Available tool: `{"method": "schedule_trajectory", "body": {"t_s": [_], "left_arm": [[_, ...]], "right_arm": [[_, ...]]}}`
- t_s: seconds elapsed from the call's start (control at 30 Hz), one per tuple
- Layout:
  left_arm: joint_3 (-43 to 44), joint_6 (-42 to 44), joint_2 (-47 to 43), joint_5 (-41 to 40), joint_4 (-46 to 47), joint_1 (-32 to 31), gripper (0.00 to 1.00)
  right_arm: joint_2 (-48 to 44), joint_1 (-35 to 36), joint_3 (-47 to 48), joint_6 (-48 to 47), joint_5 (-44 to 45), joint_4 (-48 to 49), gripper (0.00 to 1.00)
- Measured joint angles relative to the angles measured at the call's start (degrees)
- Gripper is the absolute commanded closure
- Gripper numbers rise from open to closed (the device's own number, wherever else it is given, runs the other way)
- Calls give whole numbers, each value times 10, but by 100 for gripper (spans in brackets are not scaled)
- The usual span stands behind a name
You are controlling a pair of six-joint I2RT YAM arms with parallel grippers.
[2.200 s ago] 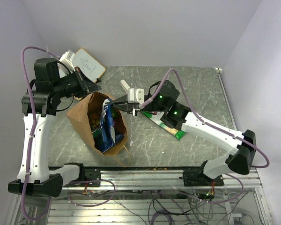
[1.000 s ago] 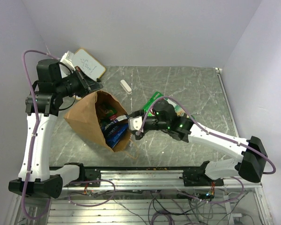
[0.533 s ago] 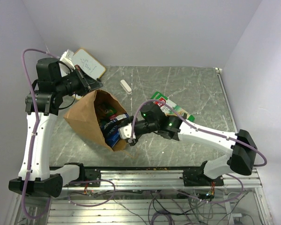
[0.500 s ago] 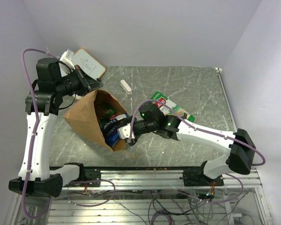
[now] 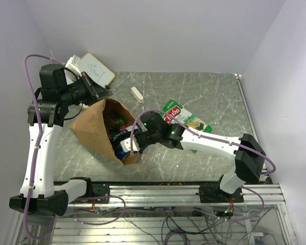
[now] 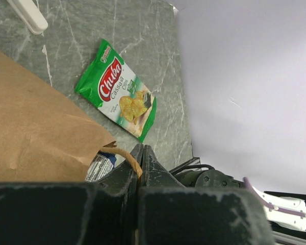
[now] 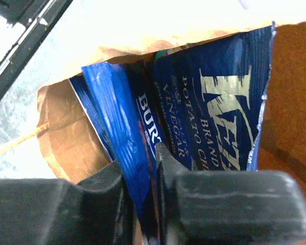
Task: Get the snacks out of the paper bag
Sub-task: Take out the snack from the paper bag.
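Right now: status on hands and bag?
Left hand shut on paper bag rim. Right hand at bag mouth, shut on blue packet. Green packet already out. Kettle packet pressed alongside.

Paper bag [image 5: 92, 133] matt brown kraft; blue packet [image 7: 214, 117] glossy foil; table [image 5: 209, 87] smooth veined stone

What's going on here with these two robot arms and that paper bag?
The two arms are emptying snacks out of a brown paper bag. The left gripper is pinched shut on the bag's rim by its handle, holding the mouth open. The right gripper is reaching into the mouth, its fingers clamped on a blue packet. A green packet is already out on the table.
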Motion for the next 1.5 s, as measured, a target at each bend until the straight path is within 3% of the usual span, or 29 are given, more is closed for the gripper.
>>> {"method": "schedule_trajectory", "body": {"t_s": [0.07,0.3,0.63,1.0,1.27,1.5], "left_arm": [[0,0,-2,0,0,0,93],[-3,1,-11,0,-1,0,93],[-19,3,-23,0,-1,0,93],[-48,4,-42,5,2,0,93],[-48,8,-49,8,-25,0,93],[-7,32,-48,-14,-75,0,93]], "right_arm": [[0,1,8,0,2,-1,100],[-28,2,18,73,22,20,100],[-133,3,13,358,43,113,100],[-185,4,102,617,157,-37,100],[-287,4,94,693,214,-70,100],[-250,4,181,658,247,-64,100]]}}
